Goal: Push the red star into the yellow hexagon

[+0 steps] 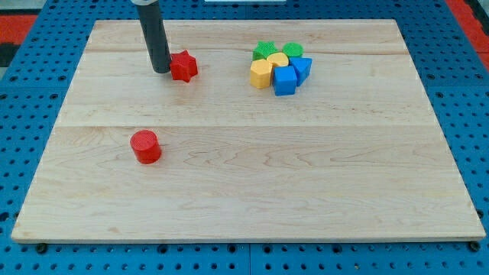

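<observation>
The red star (183, 66) lies on the wooden board near the view's top, left of centre. My tip (161, 70) stands just left of the star, touching or nearly touching its left side. The yellow hexagon (261, 74) sits to the star's right, at the left edge of a tight cluster of blocks. A clear stretch of board separates the star from the hexagon.
The cluster also holds a green block (264, 51), a second green block (293, 51), a yellow block (278, 60), a blue cube (285, 80) and a blue triangular block (302, 69). A red cylinder (145, 147) stands at the lower left. The board (244, 183) lies on a blue pegboard.
</observation>
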